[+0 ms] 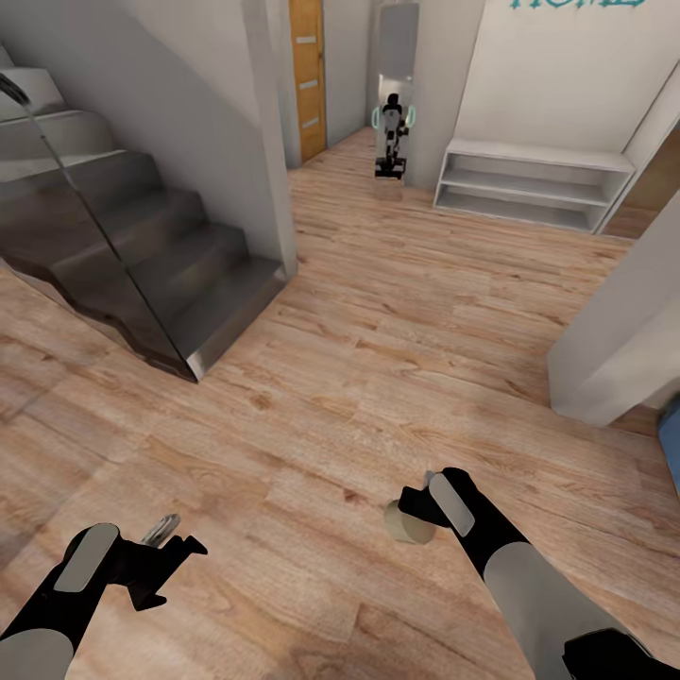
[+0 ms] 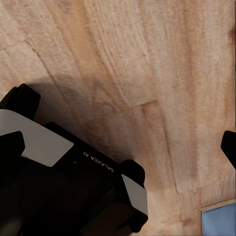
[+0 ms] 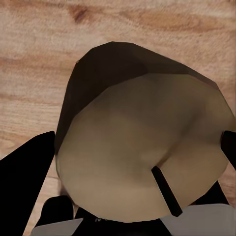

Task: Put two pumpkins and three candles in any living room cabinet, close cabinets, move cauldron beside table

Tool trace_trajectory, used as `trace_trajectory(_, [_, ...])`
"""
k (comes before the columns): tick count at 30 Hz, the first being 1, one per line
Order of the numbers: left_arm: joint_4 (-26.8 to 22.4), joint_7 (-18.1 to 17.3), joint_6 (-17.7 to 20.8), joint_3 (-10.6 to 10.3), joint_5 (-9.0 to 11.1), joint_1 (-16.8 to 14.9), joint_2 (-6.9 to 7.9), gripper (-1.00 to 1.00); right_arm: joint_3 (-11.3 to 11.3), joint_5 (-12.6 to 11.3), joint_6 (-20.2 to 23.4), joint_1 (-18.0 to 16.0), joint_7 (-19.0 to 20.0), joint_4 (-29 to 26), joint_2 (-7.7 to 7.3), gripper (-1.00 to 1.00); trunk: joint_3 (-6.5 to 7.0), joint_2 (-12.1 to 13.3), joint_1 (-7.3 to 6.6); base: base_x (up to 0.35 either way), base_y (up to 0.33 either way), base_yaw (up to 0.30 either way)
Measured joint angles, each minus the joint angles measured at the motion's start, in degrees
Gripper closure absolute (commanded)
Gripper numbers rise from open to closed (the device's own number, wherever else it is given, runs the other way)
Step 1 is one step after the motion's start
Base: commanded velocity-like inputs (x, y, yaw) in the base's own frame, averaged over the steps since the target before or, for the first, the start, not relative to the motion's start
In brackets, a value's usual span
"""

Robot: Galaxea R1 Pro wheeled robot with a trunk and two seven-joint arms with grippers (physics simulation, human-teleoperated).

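Our right gripper (image 1: 416, 515) pinches a stubby beige-tan cylinder candle (image 1: 408, 525) above the light wooden plank floor (image 1: 378, 312). Our left gripper (image 1: 175, 540) hangs over that floor too, near the grey staircase (image 1: 142, 255); its fingers are spread.

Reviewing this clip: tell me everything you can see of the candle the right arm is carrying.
The candle is a short, stubby beige-tan cylinder with a waxy, matte look. The right wrist view shows one flat end close up, with a thin dark wick on it and a darker, shaded side. It is roughly upright, a little tilted, in the right claw, whose dark fingers sit at either side of it. It is held up above the wooden floor, in open hallway, and nothing else touches it.
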Motion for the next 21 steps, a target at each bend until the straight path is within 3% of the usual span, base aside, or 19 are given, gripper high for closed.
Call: trace_trajectory(21, [0.0, 0.0, 0.1, 0.0, 0.0, 0.0, 0.07, -1.0, 0.0, 0.0, -0.1, 0.0, -0.1, 0.1, 1.05, 1.0, 5.68, 8.4, -4.61, 0.0, 0.0, 0.071])
